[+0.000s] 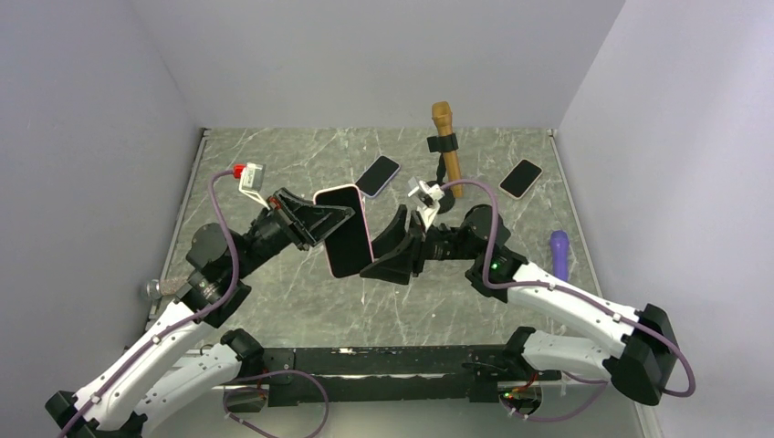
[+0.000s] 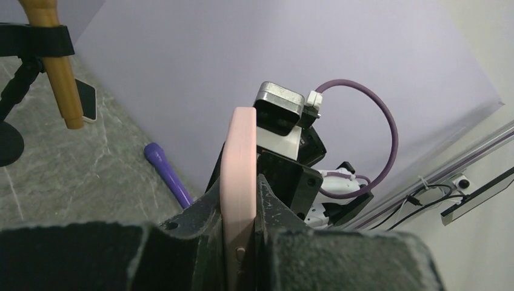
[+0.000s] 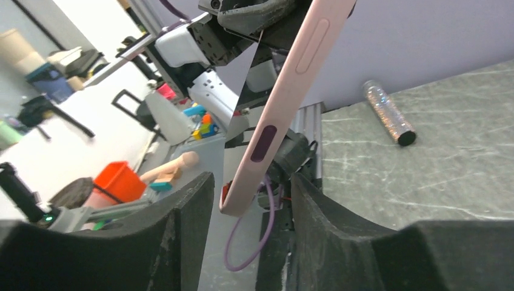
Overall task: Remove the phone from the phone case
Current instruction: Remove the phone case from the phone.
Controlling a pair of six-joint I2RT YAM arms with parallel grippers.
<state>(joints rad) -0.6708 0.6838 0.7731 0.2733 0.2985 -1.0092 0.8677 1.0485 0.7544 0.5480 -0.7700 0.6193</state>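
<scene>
The phone case (image 1: 345, 233), gripped by the left hand (image 1: 327, 222) alone, could have been twisted loose by the open right hand (image 1: 372, 255) closing askew.

Phone: a black-screened phone (image 1: 345, 235) is sitting fully inside its case, its dark screen facing up toward the overhead camera.
Case: a pale pink phone case (image 2: 237, 176) with rounded edges is wrapping the phone's rim. In the right wrist view, one long edge is showing a raised side button and a dark oval patch.
Pose: the cased phone is hanging in the air over the middle of the table, tilted.
Grip: the left gripper (image 1: 324, 219) is clamping it, fingers pressing on front and back.
Free end: one corner is dipping between the spread fingers of the right gripper (image 3: 254, 224), apparently touching neither.
</scene>
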